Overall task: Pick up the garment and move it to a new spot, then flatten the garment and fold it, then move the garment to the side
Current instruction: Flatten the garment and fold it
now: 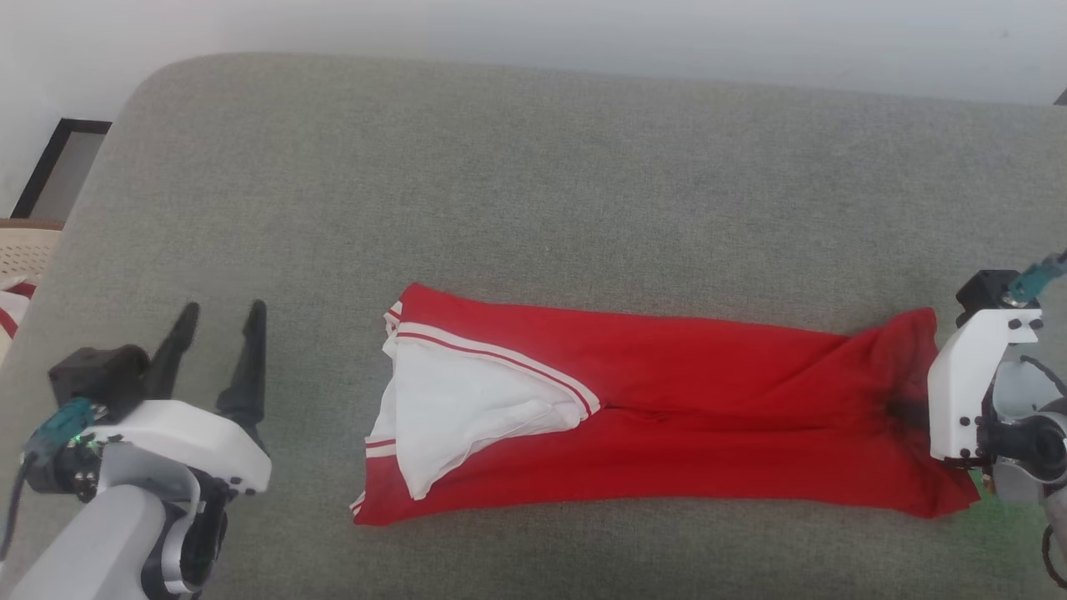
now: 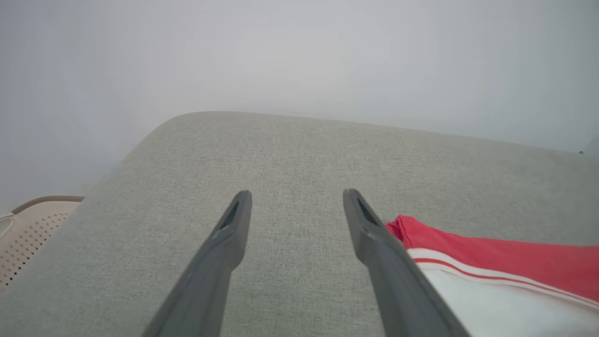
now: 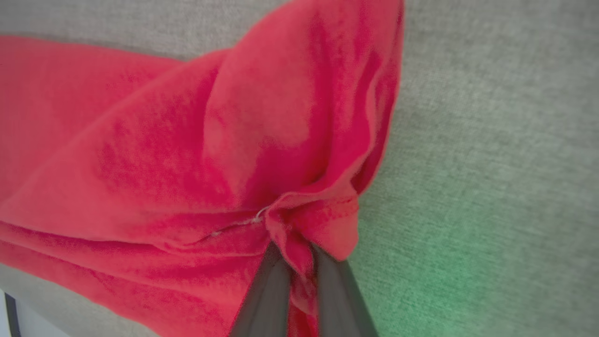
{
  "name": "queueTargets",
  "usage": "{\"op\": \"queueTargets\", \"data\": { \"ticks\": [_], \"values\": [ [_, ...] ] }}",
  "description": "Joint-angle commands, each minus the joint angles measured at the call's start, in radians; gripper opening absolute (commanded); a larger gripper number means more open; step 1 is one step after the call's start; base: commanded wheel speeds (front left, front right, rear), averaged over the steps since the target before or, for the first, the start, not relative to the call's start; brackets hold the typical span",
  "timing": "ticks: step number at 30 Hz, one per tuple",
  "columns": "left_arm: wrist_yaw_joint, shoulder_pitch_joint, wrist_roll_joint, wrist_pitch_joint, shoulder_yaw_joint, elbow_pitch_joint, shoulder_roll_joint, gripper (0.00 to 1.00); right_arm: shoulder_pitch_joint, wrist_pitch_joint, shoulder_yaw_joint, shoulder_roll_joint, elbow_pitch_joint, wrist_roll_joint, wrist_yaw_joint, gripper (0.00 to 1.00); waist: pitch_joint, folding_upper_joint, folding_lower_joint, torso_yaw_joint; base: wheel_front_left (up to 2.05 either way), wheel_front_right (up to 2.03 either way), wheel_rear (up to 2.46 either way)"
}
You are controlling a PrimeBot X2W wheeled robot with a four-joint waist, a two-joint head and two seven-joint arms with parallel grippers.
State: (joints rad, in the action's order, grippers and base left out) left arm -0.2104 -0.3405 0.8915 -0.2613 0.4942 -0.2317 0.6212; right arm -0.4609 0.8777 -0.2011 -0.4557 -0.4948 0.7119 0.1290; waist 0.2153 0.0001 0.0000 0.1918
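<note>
Head view, count: one garment [image 1: 667, 417] on one grey upholstered cushion, two grippers, one basket.

Far left: a beige perforated basket [image 1: 23, 250] sits off the cushion's left edge, with a red-and-white cloth scrap [image 1: 12, 307] beside it. A dark-framed panel [image 1: 58, 167] leans against the wall behind.

Left gripper [image 1: 223, 310]: over the cushion's near left part, fingers spread wide, nothing between them. The left wrist view confirms bare grey weave in the gap, with the garment's sleeve end just beside the right-hand finger and not touching it.

Centre: the red T-shirt lies on the cushion as one long strip running left to right. A white sleeve with red-and-white stripe trim is folded on top at its left end. The cloth is fairly smooth along the middle.

Right gripper [image 1: 904, 412]: at the strip's right end, its fingers buried in the bunched cloth. In the right wrist view they are pinched together on a gathered fold of the red hem.

Edges and room: the rounded left corner and the far edge of the cushion are visible. A broad bare band lies behind the garment and a narrower one in front. The right edge is out of frame.
</note>
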Motion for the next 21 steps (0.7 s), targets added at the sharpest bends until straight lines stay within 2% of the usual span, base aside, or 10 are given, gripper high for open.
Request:
{"op": "queueTargets", "data": {
  "ticks": [1, 6, 10, 16, 21],
  "values": [
    [0.005, 0.019, -0.04, -0.004, -0.037, 0.004, -0.017, 1.0, 0.031, -0.001, -0.024, 0.036, -0.027, 0.018, 0.003, 0.0, 0.0, -0.0001, 0.0, -0.001, 0.0, 0.0, 0.0],
    [0.041, 0.094, -0.146, -0.004, -0.176, 0.001, -0.091, 1.0, 0.022, -0.011, 0.006, 0.01, 0.005, 0.047, 0.003, 0.0, -0.005, -0.0001, 0.0, -0.01, 0.0, 0.0, 0.0],
    [0.077, 0.137, -0.206, -0.004, -0.243, -0.016, -0.134, 1.0, 0.016, -0.032, 0.043, -0.029, 0.018, 0.051, 0.001, 0.0, -0.007, -0.0001, 0.0, -0.019, 0.0, 0.0, 0.0],
    [0.139, 0.159, -0.267, -0.004, -0.319, -0.03, -0.188, 1.0, 0.016, -0.067, 0.116, -0.088, 0.007, 0.013, 0.001, 0.0, -0.01, -0.0001, 0.0, -0.032, 0.0, 0.0, 0.0],
    [0.171, 0.173, -0.317, -0.004, -0.361, -0.048, -0.225, 1.0, 0.007, -0.093, 0.185, -0.133, -0.029, -0.047, 0.001, 0.0, -0.014, -0.0001, 0.0, -0.047, 0.0, 0.0, 0.0]
  ]
}}
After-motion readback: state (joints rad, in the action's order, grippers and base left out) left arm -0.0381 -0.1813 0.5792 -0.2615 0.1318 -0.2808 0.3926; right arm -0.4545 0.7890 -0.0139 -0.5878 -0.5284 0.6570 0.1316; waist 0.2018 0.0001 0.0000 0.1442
